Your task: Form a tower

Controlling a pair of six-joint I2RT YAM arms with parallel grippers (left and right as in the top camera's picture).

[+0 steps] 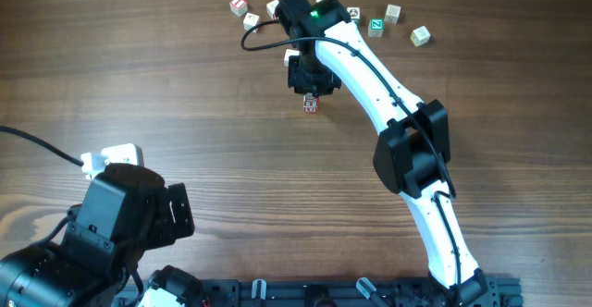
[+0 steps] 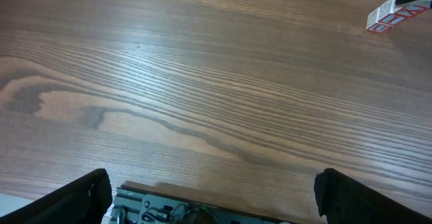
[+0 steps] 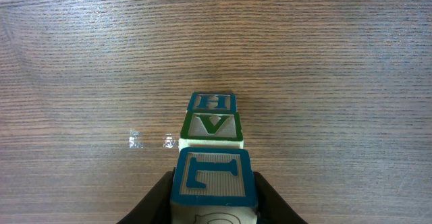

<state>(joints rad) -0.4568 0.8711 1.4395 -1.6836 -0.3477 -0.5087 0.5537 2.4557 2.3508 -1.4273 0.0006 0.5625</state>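
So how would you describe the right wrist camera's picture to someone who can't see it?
The right gripper, its black fingers at the bottom edge, is shut on the nearest cube, blue-framed, of what looks like a three-cube tower seen from above. Beyond it show a green V cube and a blue H cube, over a brown wood-grain table.

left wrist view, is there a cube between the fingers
No, the left gripper stands open with only the table wood and a dark metal rail with cables showing between its fingers, and the tower sits apart in the top right corner.
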